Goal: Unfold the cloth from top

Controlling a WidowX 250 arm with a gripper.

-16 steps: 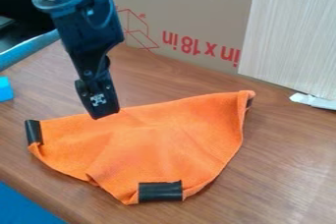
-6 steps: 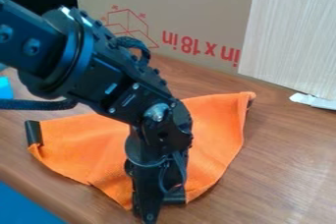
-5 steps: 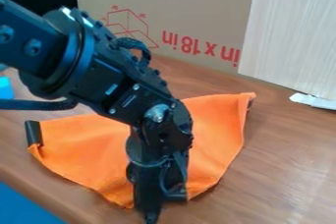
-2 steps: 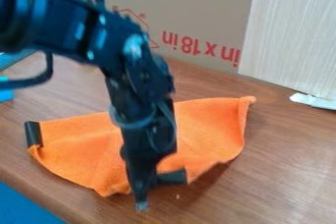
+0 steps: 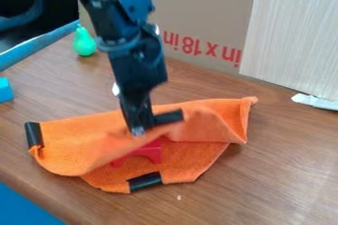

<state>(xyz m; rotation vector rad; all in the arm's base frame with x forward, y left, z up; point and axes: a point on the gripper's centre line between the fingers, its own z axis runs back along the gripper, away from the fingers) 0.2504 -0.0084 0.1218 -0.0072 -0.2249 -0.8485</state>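
Orange cloth on bench, partly folded over itself; clock directions from its middle. Toward 12 o'clock, hand, blurred, pointing down and pinching the cloth beside a black strip, with the fold held clear of the bench. Further black strips at 9 o'clock and 6 o'clock. Beneath the raised fold, arched red piece, upper part hidden, full shape uncertain. Arm blurred, cut off by the top edge. Just beside the hand, toward 11 o'clock, small white thing, partly hidden, impossible to identify. Farther out at 11 o'clock, green pear. At 10 o'clock, blue block, cut off by the left edge. At 1 o'clock, carton, partly behind the arm. Between 2 and 3 o'clock, white scrap, cut off by the right edge.
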